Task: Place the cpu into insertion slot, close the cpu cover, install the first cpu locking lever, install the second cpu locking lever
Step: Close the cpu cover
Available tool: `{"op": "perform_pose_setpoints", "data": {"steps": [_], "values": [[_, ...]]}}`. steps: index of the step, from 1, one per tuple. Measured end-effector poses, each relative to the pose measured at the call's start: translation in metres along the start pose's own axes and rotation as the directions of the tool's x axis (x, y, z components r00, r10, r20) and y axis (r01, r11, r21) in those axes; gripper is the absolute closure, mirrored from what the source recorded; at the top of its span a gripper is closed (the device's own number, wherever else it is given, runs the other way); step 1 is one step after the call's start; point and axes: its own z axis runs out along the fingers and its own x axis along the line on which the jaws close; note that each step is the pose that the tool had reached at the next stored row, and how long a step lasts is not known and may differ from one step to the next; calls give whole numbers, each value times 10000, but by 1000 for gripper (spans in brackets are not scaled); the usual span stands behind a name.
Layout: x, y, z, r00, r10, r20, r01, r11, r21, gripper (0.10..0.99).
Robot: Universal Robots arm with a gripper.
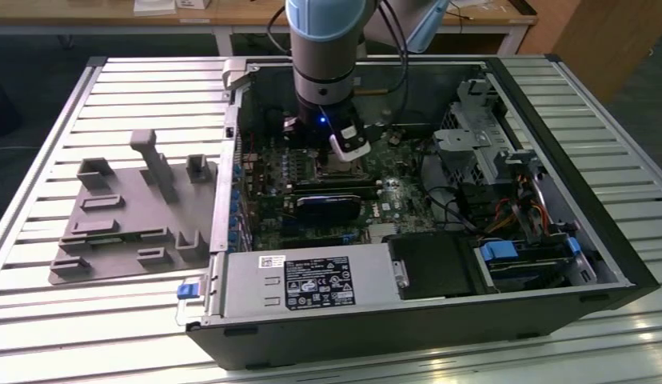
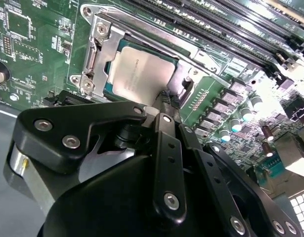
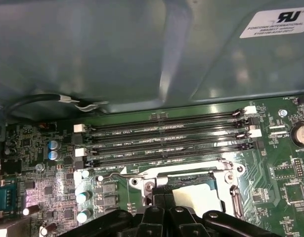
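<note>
A: Where is the small flat square cpu (image 2: 139, 71) with the pale silvery-grey face?

B: It is seated flat and face up in the square insertion slot (image 2: 92, 54) with the silver metal rim, directly ahead of the black hand (image 2: 166, 101) and just under its tips. It looks square to the rim, so I judge the placing done.

A: And the hand itself?

B: Its two fingers are pressed together, with nothing between them that I can make out. The tips sit at the slot's near edge, by the chip's corner; whether they touch metal I can't tell. Closed like that it makes a narrow point, which I take to be for pushing small parts, not gripping.

A: Why is the black computer case (image 1: 416, 320) on its side?

B: So the green circuit board (image 2: 38, 54) faces up at the arm. The slatted metal desk (image 1: 97, 336) carries it, and the hand reaches straight down inside.

A: Is anything crowding it?

B: The long black memory slots (image 3: 166, 138) run just past the socket, on the side away from the hand. They are close but not touching.
</note>
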Motion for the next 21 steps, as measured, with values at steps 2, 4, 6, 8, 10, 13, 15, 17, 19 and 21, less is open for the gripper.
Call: {"op": "perform_pose_setpoints", "data": {"steps": [2,4,6,8,10,13,15,17,19,21], "values": [[-5,1,-1,10000,1,1,-1,10000,-1,984],[-6,5,-9,10000,1,6,-1,10000,-11,984],[-6,10,-33,10000,0,1,0,10000,-7,984],[-6,13,-48,10000,0,0,0,10000,-4,984],[-6,13,-48,10000,0,1,0,10000,-6,984],[3,10,-50,10000,1,-1,-1,10000,-9,984],[12,7,-50,10000,1,-2,-1,10000,-18,984],[15,4,-45,10000,1,-4,-1,10000,-33,984],[18,0,-37,10000,2,-5,-2,10000,-39,984],[23,-4,-29,10000,3,-6,-3,10000,-42,984]]}}
